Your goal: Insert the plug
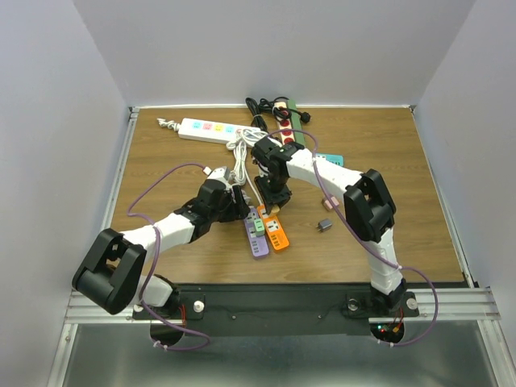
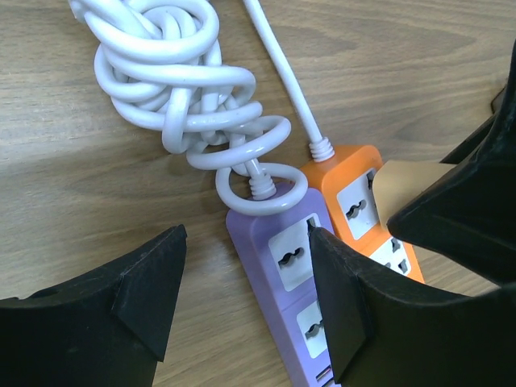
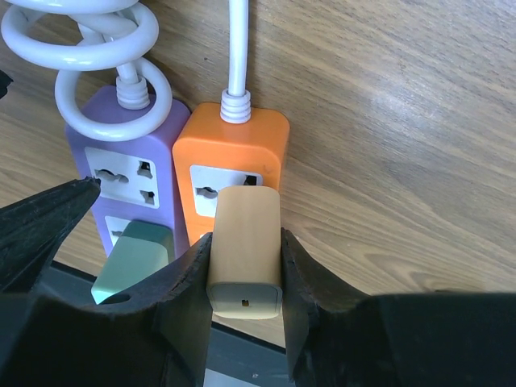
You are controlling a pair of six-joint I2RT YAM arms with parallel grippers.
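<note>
We see the right hand (image 3: 242,242) clamped tight on the tan plug (image 3: 246,230), poised over the orange strip (image 3: 258,137) at the socket nearest its cord. We can't tell if the prongs are in yet. The left hand (image 2: 247,242) has its fingers spread wide and grips nothing, hanging over the purple strip (image 2: 256,262) alongside. We judge this the seating step. The next move needs a straight, square push without sliding the strip on the table (image 3: 403,161).

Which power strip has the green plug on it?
The purple strip: the green plug sits on it, beside the orange strip.
</note>
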